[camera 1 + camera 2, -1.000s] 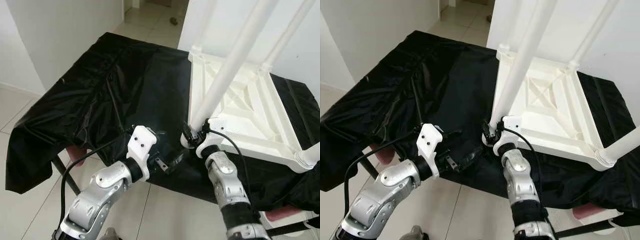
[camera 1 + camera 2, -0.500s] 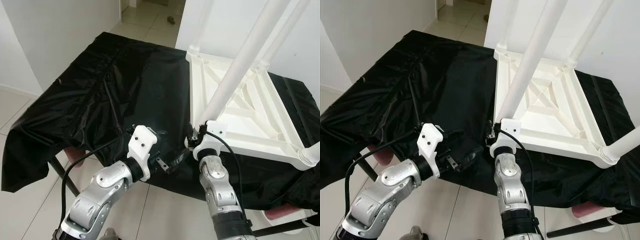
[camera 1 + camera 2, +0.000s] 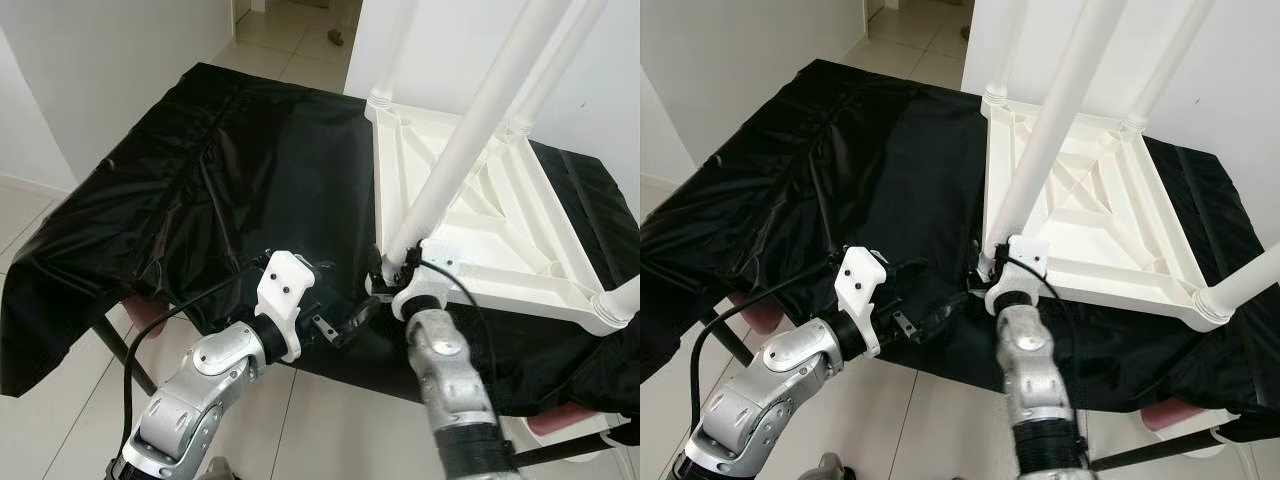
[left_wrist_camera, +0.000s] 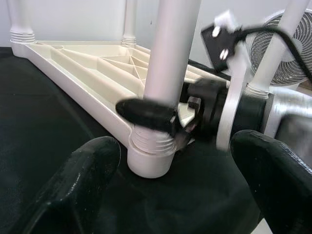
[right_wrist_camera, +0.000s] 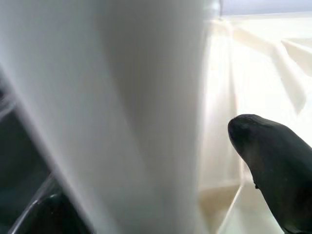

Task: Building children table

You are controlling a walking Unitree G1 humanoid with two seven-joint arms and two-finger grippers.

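Observation:
A white plastic children's table [image 3: 520, 250] lies upside down on a black cloth [image 3: 200, 170], its legs pointing up. My right gripper [image 3: 386, 276] is at the near-left corner, open around the base of the table leg [image 3: 455, 160] just above its threaded socket [image 4: 148, 151]. In the left wrist view one black finger [image 4: 146, 111] wraps across that leg. The right wrist view has the leg [image 5: 122, 107] close up with a fingertip [image 5: 270, 165] beside it. My left gripper [image 3: 340, 325] hovers open at the cloth's front edge, a short way left of that corner, holding nothing.
Other white legs [image 3: 560, 60] rise at the far corners. The black-covered surface ends just in front of my arms, with tiled floor [image 3: 50, 420] below. A white wall [image 3: 110, 70] stands on the left. A fan [image 4: 287, 53] stands behind the table.
My right wrist and forearm have turned about the leg base while the gripper stays around it. The view has shifted slightly. The left arm has held its place.

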